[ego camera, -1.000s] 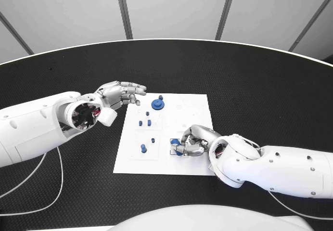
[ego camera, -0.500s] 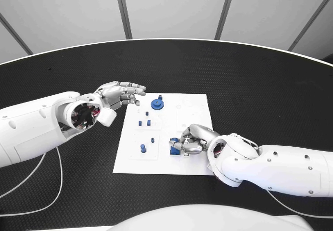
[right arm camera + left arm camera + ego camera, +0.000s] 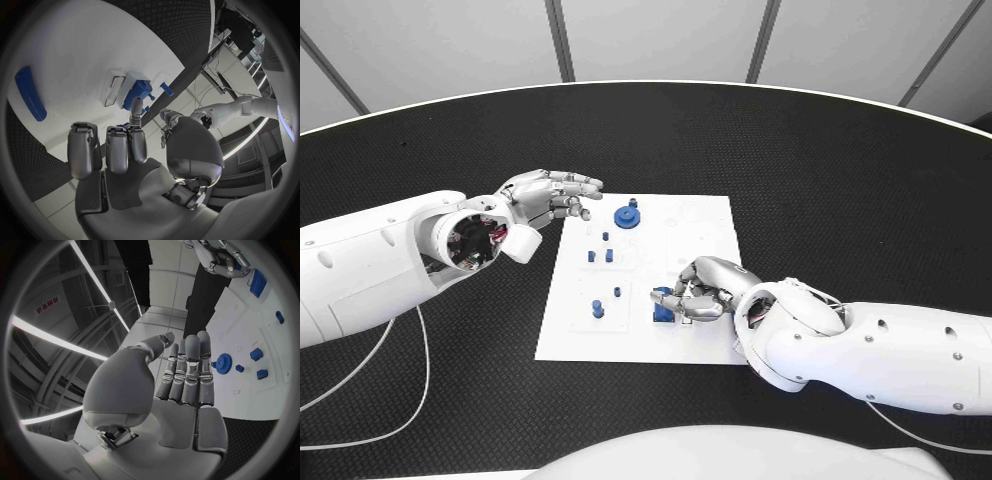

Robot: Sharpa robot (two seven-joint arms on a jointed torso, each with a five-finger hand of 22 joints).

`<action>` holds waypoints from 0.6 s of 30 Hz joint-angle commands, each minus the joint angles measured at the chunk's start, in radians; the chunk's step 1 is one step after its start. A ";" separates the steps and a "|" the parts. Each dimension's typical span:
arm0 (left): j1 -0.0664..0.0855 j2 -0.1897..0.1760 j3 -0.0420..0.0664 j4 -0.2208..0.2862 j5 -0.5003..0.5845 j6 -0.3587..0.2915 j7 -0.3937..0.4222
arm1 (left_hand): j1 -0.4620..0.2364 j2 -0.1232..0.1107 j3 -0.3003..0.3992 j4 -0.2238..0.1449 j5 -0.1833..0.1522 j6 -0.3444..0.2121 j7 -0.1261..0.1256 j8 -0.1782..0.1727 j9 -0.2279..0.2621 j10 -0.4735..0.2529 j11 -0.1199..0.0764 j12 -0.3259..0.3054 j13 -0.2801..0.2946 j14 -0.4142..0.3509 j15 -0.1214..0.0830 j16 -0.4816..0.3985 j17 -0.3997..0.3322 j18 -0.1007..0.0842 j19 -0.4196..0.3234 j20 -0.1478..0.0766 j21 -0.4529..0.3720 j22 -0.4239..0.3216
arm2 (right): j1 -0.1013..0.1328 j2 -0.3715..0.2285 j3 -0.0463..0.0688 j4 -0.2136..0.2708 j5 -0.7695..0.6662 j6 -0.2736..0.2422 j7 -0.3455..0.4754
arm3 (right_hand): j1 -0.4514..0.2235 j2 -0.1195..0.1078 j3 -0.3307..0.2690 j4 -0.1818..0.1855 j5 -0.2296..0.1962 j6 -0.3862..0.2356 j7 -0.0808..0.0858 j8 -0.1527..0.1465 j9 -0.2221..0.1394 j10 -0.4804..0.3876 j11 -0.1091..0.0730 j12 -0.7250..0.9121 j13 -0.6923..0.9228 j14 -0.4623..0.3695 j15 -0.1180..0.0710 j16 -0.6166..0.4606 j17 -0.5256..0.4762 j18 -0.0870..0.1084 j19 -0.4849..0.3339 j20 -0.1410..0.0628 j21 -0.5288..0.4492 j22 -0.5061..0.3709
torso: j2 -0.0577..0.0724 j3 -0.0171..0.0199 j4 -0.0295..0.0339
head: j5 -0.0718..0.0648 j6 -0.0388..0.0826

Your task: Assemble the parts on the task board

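The white task board (image 3: 697, 225) lies mid-table. A blue gear (image 3: 629, 216) stands near its far left corner, with small blue pegs (image 3: 603, 254) nearer and two more pegs (image 3: 597, 308) in white slots. A flat blue block (image 3: 662, 306) lies on the board's near half. My right hand (image 3: 701, 291) hovers just right of that block, fingers curled in with nothing between them; the block (image 3: 30, 92) lies beside its fingers (image 3: 106, 147). My left hand (image 3: 548, 195) hangs off the board's far left corner, fingers stretched out and empty, and the gear (image 3: 223, 361) lies beyond its fingertips (image 3: 187, 347).
Black table (image 3: 848, 170) surrounds the board on all sides. The board's far right corner is bare white. A white cable (image 3: 401, 400) trails on the table under my left arm.
My right hand has crept slightly towards the board's left, closer over the blue block. The left hand and the other parts have stayed put, but the blue block has turned straight.
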 commanded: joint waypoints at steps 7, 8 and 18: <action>0.000 -0.004 0.000 0.001 0.000 -0.004 0.004 | 0.002 0.005 -0.005 -0.002 0.003 -0.005 -0.002 0.001 -0.001 -0.006 0.001 0.004 0.001 -0.006 -0.003 0.002 -0.002 0.007 0.004 0.001 -0.005 -0.001 | 0.001 -0.086 0.001 0.048 0.009 -0.069 0.066 | 0.196 -0.020 0.042 -0.087 0.015 -0.066 0.019 -0.036 -0.024 0.063 0.017 -0.046 0.198 0.103 0.012 0.001 0.252 0.003 0.080 0.002 -0.058 0.202 | -0.003 0.0015 -0.0047 | 0.001 0.002; 0.000 -0.004 0.000 0.000 0.000 -0.004 0.005 | 0.002 0.005 -0.005 -0.002 0.003 -0.005 -0.002 0.001 -0.001 -0.006 0.001 0.004 0.001 -0.006 -0.003 0.002 -0.002 0.007 0.004 0.001 -0.005 -0.001 | 0.002 -0.093 0.001 0.050 0.010 -0.067 0.072 | 0.206 -0.024 0.045 -0.093 0.014 -0.065 0.020 -0.038 -0.025 0.062 0.018 -0.047 0.198 0.102 0.013 0.001 0.252 0.003 0.080 0.003 -0.058 0.202 | -0.003 0.0023 -0.0057 | 0.002 0.002; 0.000 0.007 0.000 -0.006 0.000 0.002 0.007 | 0.002 0.006 -0.005 -0.001 0.004 -0.006 -0.002 0.001 -0.001 -0.006 0.001 0.004 0.001 -0.007 -0.002 0.003 -0.002 0.007 0.004 0.001 -0.005 -0.001 | 0.002 -0.085 0.001 0.038 0.014 -0.026 0.082 | 0.297 -0.053 0.084 -0.152 -0.133 -0.034 0.014 -0.047 -0.036 0.066 0.014 -0.040 0.204 0.103 0.011 0.002 0.253 0.001 0.082 0.006 -0.050 0.207 | -0.004 0.0049 -0.0039 | 0.001 0.006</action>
